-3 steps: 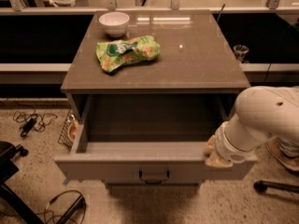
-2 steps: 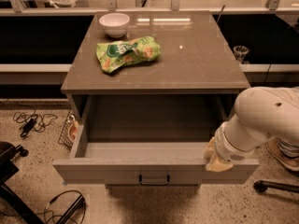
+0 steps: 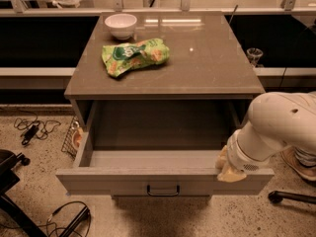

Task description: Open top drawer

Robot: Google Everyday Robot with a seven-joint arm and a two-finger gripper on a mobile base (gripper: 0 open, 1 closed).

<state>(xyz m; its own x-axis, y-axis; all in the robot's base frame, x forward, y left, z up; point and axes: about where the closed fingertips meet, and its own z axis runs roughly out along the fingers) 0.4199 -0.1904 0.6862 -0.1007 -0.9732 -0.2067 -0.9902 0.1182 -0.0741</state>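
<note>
Camera view: top drawer open, grey inside; gripper at front rim, hold unclear.

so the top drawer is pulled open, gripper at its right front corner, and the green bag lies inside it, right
No. The green bag lies on the cabinet top near the white bowl, not in the top drawer. The camera view shows that drawer pulled open, with the gripper at its right front corner.

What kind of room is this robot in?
Probably an office or lab snack corner: a white bowl and green chip bag on the counter, cables on the floor. The gripper is at the right end of the open top drawer.
</note>
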